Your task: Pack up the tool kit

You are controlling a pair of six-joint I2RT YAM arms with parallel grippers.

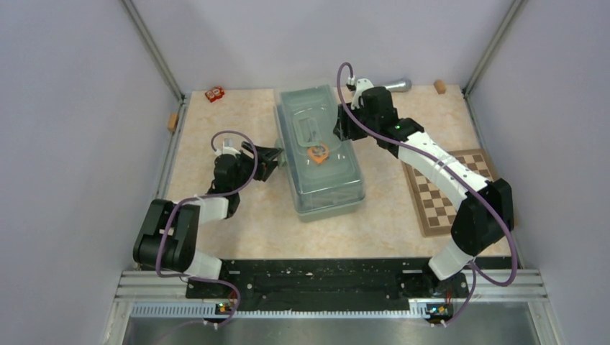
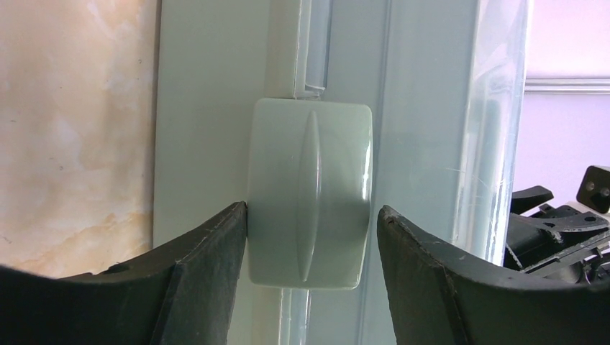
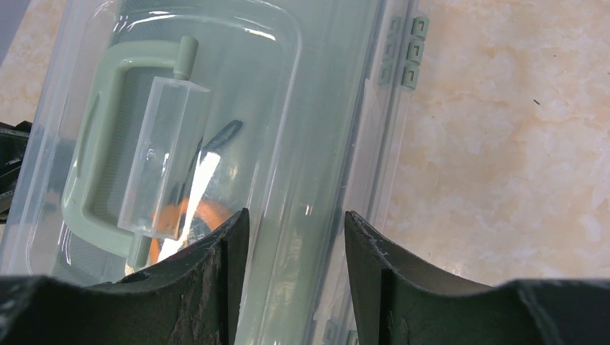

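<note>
Toolbox [image 1: 327, 187] looks bulky, slick hard plastic, so I work its latch [image 2: 309, 165]: left gripper [image 2: 311, 208] wide astride it, right gripper [image 3: 296, 215] half-open over the lid [image 3: 302, 93].

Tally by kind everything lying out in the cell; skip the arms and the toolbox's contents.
Sage-green plastic toolbox, translucent lid: 1
Brown-and-cream square chessboard: 1
Grey metal cylinder: 1
Small tan blocks: 2
Small red-and-orange item: 1
Total: 6

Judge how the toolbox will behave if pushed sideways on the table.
It probably slides rather than tips: the toolbox sits low and wide on the smooth table. Its glossy clear lid looks slippery and may flex under pressure.
</note>
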